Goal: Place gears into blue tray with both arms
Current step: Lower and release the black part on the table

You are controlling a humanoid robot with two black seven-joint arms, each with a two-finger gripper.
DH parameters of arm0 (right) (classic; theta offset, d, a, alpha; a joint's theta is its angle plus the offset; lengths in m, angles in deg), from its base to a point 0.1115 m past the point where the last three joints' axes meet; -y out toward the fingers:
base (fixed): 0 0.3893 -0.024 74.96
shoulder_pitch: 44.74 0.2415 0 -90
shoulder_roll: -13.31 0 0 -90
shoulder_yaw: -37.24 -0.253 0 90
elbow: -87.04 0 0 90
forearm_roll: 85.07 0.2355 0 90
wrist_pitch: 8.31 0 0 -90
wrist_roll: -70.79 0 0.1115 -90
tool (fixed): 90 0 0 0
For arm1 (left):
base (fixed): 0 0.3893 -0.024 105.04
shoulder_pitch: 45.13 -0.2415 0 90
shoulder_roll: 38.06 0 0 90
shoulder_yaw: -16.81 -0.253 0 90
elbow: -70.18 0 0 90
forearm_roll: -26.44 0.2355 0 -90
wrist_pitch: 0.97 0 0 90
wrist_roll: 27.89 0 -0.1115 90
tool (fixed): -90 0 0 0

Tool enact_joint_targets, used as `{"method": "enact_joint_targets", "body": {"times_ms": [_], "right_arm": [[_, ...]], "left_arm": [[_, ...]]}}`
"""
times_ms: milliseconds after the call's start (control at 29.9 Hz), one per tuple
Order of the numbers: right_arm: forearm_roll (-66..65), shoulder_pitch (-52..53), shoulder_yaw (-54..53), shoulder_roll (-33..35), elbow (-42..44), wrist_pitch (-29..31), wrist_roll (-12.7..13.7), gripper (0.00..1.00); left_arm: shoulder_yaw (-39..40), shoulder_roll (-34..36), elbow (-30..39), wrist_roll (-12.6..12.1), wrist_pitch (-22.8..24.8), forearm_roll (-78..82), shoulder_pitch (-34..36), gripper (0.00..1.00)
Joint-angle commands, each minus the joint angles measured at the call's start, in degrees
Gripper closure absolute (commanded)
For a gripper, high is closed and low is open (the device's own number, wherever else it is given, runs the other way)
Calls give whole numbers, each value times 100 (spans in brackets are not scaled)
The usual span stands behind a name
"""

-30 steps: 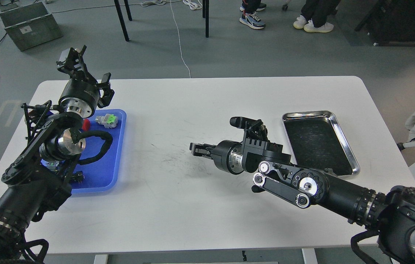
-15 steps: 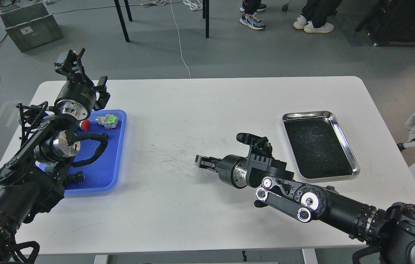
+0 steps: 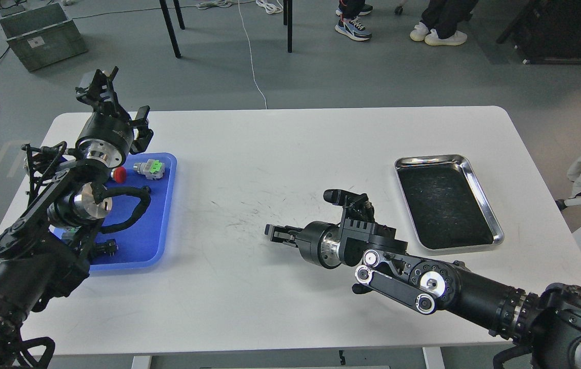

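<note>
One white desk [image 3: 280, 154] takes up most of the frame's middle and lower part. Two trays: blue tray [image 3: 159, 225] left, steel tray [image 3: 480, 189] right. Left end effector [image 3: 116, 110], upper left, fingers spread. Right end effector [image 3: 274, 233], centre: can't tell. Gears can't be made out.

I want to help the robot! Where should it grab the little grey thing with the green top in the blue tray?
Probably from straight above, pinching the long grey sides of the grey part with the green top. It lies flat near the blue tray's far edge, with the red-capped button close on its left, so a sideways approach looks crowded.
</note>
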Motion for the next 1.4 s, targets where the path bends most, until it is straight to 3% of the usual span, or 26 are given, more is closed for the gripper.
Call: {"method": "enact_joint_targets", "body": {"times_ms": [0, 434, 534, 635, 701, 868, 1069, 1370], "right_arm": [[9, 1, -2, 6, -265, 4, -63, 93], [62, -34, 112, 6, -432, 57, -98, 85], [62, -26, 112, 6, -432, 31, -107, 73], [88, -17, 104, 6, -432, -49, -168, 42], [97, -17, 95, 6, -432, -136, -248, 28], [106, 1, -28, 6, -415, -277, -301, 15], [141, 1, -747, 6, -388, -277, -301, 13], [1203, 36, -2329, 6, -151, -251, -301, 10]], "left_arm": [[1, -13, 4, 9, 0, 8, -6, 2], [1, -57, -5, 9, 0, 8, 3, 2], [1, -57, -5, 9, 0, 8, 3, 2], [1, -57, 4, 18, 0, 8, 3, 2], [1, -39, -5, 18, 0, 8, 3, 2], [-17, -4, -5, 18, 0, 17, -6, 2], [-26, 14, -5, 18, -9, 43, -15, 2], [-298, 400, 4, 9, -9, 245, -6, 2]]}}
